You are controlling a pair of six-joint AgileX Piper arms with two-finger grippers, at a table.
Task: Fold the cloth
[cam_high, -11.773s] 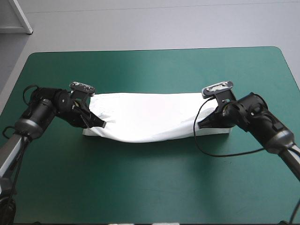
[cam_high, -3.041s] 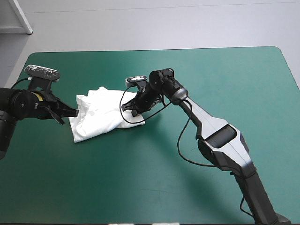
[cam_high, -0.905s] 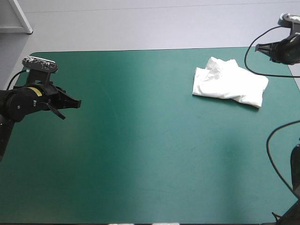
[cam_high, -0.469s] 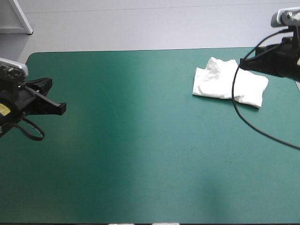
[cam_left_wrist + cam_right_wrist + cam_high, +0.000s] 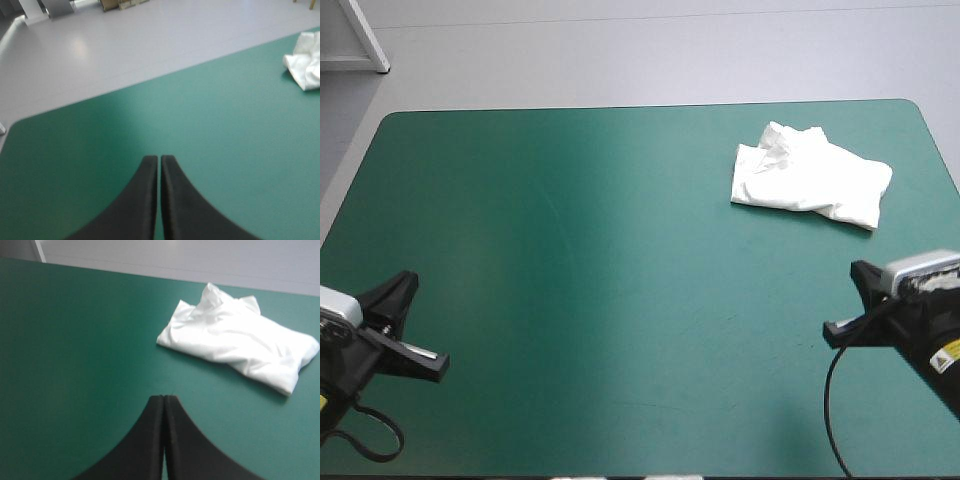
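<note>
Earlier, the T-shirt [image 5: 810, 180] was a long white band stretched across the middle of the table [image 5: 570, 300], held at each end by a gripper. It was then gathered into a folded bundle and carried to the far right corner. The right gripper [image 5: 164, 399] let go of it and drew back from that corner to the near end of the right edge. The left gripper [image 5: 160, 159] retreated along the left edge to the near left corner.
</note>
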